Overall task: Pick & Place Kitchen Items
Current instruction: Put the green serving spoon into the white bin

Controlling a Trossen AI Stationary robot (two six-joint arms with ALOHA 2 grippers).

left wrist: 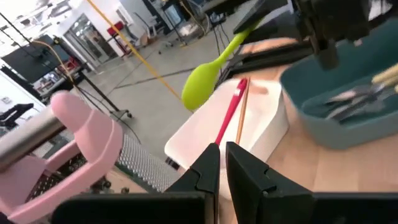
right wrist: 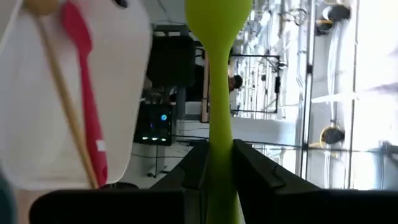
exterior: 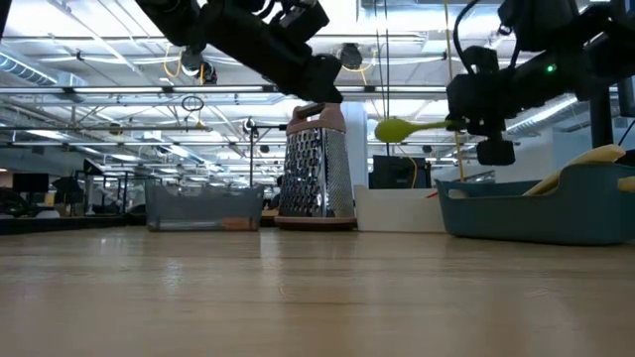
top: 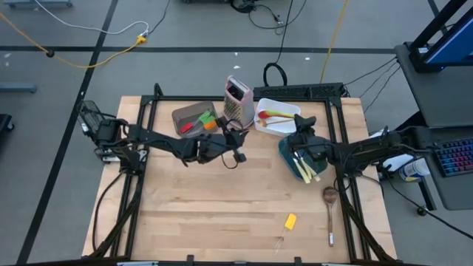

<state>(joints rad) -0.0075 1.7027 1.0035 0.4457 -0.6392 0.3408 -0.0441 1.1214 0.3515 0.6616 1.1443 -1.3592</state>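
My right gripper [right wrist: 219, 163] is shut on a green silicone spoon [left wrist: 211, 71], which it holds in the air over the white container [top: 284, 124]. A red spoon [left wrist: 229, 118] and a wooden-handled utensil [left wrist: 241, 115] lie in that container. The teal container [top: 295, 161] holds cream-handled knives. The grey container [top: 194, 118] holds green, red and orange spatulas. A wooden spoon [top: 330, 213] and a yellow spatula [top: 290, 221] lie flat on the table near its front edge. My left gripper [left wrist: 222, 163] hangs shut and empty beside the grater [top: 238, 100]. My right gripper pinches the green spoon's handle [right wrist: 219, 149] between its two fingers. The fingers come level from the table's right side, and the spoon runs on along them with its bowl [exterior: 397, 129] ahead. The spoon is about level, lifted clear above the white container.
The upright metal grater with pink trim [exterior: 317, 169] stands between the grey container and the white container at the back. The middle of the wooden table [top: 222, 207] is bare. Black frame rails [top: 140, 170] run along both table sides.
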